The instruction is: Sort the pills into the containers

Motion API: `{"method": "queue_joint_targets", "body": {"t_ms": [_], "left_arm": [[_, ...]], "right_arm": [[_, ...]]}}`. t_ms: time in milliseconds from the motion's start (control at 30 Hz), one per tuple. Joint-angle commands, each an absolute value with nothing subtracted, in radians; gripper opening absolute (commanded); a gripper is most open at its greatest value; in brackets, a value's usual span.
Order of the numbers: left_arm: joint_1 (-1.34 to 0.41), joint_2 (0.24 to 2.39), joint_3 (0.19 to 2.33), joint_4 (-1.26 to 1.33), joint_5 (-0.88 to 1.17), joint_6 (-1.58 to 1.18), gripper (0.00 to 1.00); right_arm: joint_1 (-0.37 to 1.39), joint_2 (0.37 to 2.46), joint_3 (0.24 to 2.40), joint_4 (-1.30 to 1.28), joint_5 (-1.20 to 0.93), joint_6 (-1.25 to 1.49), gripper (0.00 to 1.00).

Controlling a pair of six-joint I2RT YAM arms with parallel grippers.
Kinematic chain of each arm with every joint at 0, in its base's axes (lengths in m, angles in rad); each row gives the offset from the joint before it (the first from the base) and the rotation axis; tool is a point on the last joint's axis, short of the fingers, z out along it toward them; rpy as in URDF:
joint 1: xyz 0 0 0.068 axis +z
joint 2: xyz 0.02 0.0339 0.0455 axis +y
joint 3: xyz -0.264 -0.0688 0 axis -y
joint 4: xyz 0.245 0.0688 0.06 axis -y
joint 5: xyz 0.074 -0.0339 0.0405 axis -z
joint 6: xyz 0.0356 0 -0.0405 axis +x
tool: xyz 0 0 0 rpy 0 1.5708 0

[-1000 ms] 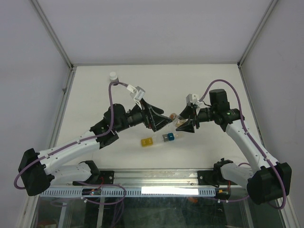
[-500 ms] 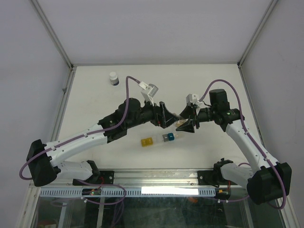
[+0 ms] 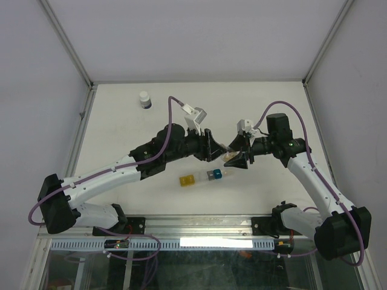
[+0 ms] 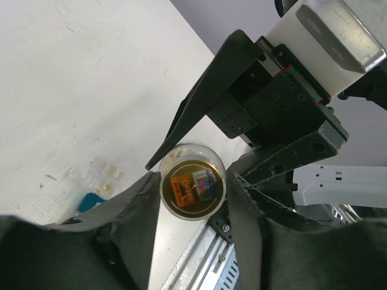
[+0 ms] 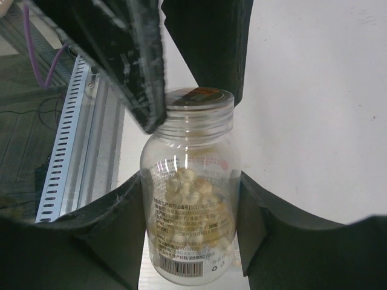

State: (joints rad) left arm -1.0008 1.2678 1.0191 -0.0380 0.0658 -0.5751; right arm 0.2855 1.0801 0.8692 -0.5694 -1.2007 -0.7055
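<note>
My right gripper (image 5: pixel 190 188) is shut on a clear pill bottle (image 5: pixel 192 254), held above the table with its neck towards the left arm. Pale tan pills (image 5: pixel 188 184) fill its lower half. My left gripper (image 4: pixel 192 188) has its fingers on either side of the bottle's cap (image 4: pixel 192 186), one finger (image 5: pixel 130 66) overlapping the cap's edge in the right wrist view. From above, the two grippers meet at the bottle (image 3: pixel 228 157), left gripper (image 3: pixel 217 149) facing right gripper (image 3: pixel 234 159). The containers (image 3: pixel 205 177) lie below as a strip with yellow, blue and clear cubes, also the containers (image 4: pixel 100 184) in the left wrist view.
A small dark bottle with a white cap (image 3: pixel 144 98) stands at the back left of the white table (image 3: pixel 272 103). Metal rails (image 3: pixel 199 226) run along the near edge by the arm bases. Enclosure walls stand on both sides.
The left arm has swung right to the bottle and its fingers have closed around the cap. The right arm and the bottle have stayed in place.
</note>
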Motion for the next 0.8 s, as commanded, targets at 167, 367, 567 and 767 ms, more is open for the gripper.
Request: {"method": "queue_joint_targets", "body": {"t_ms": [167, 367, 567, 767], "left_arm": [[-1.01, 1.275, 1.059, -0.015, 0.163, -0.43, 0.28], [-1.008, 1.289, 1.007, 0.035, 0.529, 0.037, 0.29], [-0.942, 1.266, 0.989, 0.033, 0.735, 0.442, 0.52], [-0.903, 1.224, 0.942, 0.277, 0.635, 0.306, 0.99]], "right_arm": [[0.279, 1.06, 0.889, -0.532, -1.223, -0.709, 0.0], [0.279, 1.057, 0.889, -0.532, -1.226, -0.709, 0.0], [0.279, 1.053, 0.885, -0.529, -1.223, -0.705, 0.0], [0.279, 1.052, 0.884, -0.526, -1.223, -0.703, 0.0]]}}
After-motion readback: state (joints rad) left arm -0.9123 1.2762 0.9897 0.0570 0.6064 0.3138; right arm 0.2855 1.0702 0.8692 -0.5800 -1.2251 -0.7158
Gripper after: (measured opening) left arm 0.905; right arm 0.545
